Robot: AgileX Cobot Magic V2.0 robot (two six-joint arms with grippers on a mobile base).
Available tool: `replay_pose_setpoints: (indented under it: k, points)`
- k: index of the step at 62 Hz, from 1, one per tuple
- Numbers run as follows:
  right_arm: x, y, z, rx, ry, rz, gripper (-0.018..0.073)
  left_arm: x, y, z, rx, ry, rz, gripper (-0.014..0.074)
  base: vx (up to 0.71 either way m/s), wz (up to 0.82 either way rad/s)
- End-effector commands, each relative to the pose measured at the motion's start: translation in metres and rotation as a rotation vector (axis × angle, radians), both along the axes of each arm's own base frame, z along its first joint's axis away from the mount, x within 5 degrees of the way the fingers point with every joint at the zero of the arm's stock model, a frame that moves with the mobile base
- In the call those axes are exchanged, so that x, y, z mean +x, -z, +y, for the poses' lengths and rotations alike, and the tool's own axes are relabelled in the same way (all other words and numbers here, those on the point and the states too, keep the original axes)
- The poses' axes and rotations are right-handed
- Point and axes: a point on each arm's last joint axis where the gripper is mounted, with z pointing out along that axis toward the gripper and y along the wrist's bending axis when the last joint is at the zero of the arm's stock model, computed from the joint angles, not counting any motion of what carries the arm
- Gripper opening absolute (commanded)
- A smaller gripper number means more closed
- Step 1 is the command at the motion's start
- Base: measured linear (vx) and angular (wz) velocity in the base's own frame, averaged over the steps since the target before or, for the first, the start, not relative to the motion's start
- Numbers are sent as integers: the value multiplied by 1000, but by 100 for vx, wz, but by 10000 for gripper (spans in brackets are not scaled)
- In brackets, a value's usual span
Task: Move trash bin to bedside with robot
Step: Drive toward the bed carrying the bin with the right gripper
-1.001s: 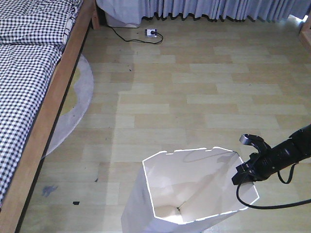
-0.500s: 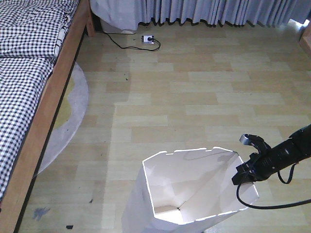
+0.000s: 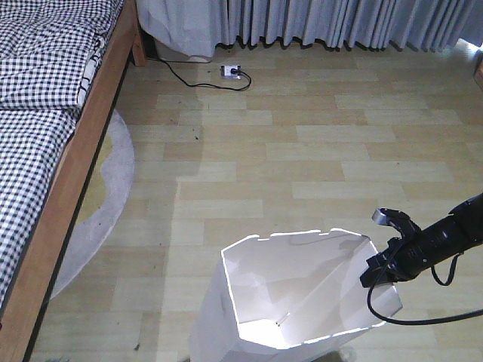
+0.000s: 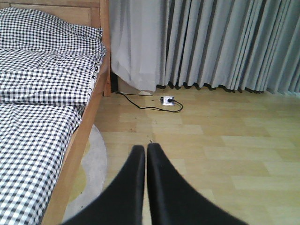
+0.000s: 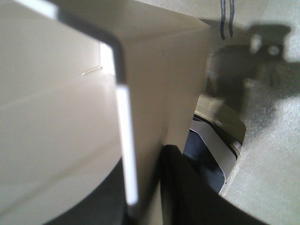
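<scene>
Left end effector point(image 4: 143, 149) first: its two black fingers are pressed together with nothing between them, held out level over the floor point(image 3: 302, 151). I read that as parked out of the way, since this arm has no part in the carry.

At the far left runs the bed frame point(image 3: 72, 181), a light wooden rail under checked bedding point(image 3: 38, 90), with a pale round rug point(image 3: 113, 173) tucked partly beneath it. Further back, a power strip point(image 3: 232, 72) lies at the foot of the grey curtains point(image 3: 339, 23).

The trash bin point(image 3: 302, 286) is held tilted above open floor at the bottom centre, well apart from the bed rail, so the task looks unfinished.

On its right side, the right end effector point(image 3: 375, 273) is pinching the bin's rim: the right wrist view shows the thin white wall passing between the dark fingers, one inside and one outside. Gripping the rim there likely lets the mobile base move the bin along without the arm reaching far. Its black cable point(image 3: 407, 320) loops below, beside the bin wall.
</scene>
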Motion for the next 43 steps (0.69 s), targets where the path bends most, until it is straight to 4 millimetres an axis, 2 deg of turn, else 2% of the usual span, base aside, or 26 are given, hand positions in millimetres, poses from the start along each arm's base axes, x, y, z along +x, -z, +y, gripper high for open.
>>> replay_pose_setpoints:
  k: [1,43]
  points:
    - [6,-37,11,213,-1,6,-5,0,-3,0,-10,-4,-72,-6,23,4]
    - [6,-37,11,213,-1,6,-5,0,-3,0,-10,-4,-72,-6,22,3]
